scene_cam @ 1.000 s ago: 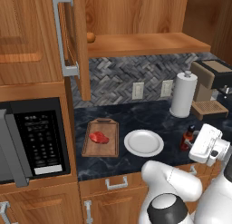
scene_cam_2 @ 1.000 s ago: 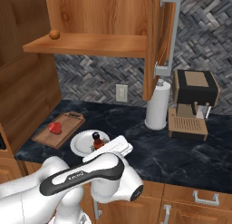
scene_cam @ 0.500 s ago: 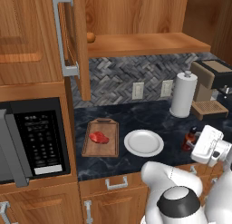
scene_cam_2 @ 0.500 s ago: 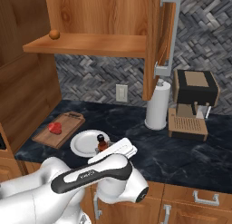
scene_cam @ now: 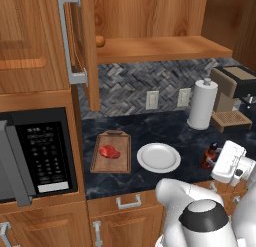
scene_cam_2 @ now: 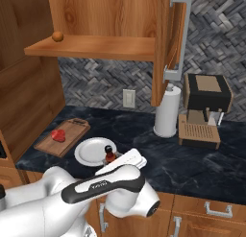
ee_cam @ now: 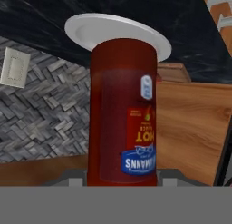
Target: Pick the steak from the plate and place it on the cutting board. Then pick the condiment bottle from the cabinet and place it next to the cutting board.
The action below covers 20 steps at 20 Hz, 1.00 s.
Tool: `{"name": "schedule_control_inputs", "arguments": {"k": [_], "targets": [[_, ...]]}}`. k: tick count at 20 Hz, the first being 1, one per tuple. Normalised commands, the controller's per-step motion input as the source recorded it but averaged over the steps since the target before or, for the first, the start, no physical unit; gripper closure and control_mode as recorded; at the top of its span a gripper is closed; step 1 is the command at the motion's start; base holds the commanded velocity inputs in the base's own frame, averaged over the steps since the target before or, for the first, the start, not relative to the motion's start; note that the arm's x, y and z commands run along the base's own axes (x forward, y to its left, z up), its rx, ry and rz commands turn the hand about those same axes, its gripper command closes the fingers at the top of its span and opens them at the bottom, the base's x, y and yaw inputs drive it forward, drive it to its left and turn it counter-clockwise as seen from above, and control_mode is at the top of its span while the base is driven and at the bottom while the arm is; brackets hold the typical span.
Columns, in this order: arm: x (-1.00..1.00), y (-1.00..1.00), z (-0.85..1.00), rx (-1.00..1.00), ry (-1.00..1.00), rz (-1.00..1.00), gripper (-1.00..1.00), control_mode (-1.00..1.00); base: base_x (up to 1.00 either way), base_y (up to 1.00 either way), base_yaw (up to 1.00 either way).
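The tool (scene_cam: 220,163) is seen at the right edge of the left base view, closed around the condiment bottle (scene_cam: 209,156), which is carried low near the front edge of the dark worktop (scene_cam: 165,128). In the hand view the condiment bottle (ee_cam: 123,112) is pressed close against the camera, its red label readable, so a firm hold between the fingers is judged; the finger tips themselves are seen on either side of it, at the bottom of the view. In the right base view the bottle's dark cap and neck (scene_cam_2: 110,154) are seen just above the white wrist, in front of the plate (scene_cam_2: 86,153).

Outward from there, the plate (scene_cam: 158,157) is found at the centre of the left base view, bare and white. Just to its left in that frame lies the cutting board (scene_cam: 112,151), with the steak (scene_cam: 109,151) resting on it near the middle. The first half of the task is therefore judged done. The cabinet (scene_cam: 82,46) stands open in the upper part of the frame, a small round brown thing (scene_cam: 100,40) left on its shelf.

What is left is the setting down: the bottle is well apart from the board, with the plate between them, so a carry across towards the board and a release are judged to be needed.
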Motion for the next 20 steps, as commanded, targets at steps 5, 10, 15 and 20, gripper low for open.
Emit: {"name": "schedule_control_inputs", "arguments": {"k": [5, 10, 15, 20], "targets": [[0.0, 0.0, -0.15, 0.0, 0.0, 0.0, 1.0, -1.0, 0.0, 0.0, 0.0], [0.04, 0.0, -0.12, 0.0, 0.0, 0.0, 1.0, -1.0, 0.0, 0.0, 0.0], [0.16, 0.0, -0.11, 0.0, 0.0, 0.0, 1.0, -1.0, 0.0, 0.0, 0.0], [0.21, 0.0, -0.08, 0.0, 0.0, 0.0, 1.0, -1.0, 0.0, 0.0, 0.0]]}}
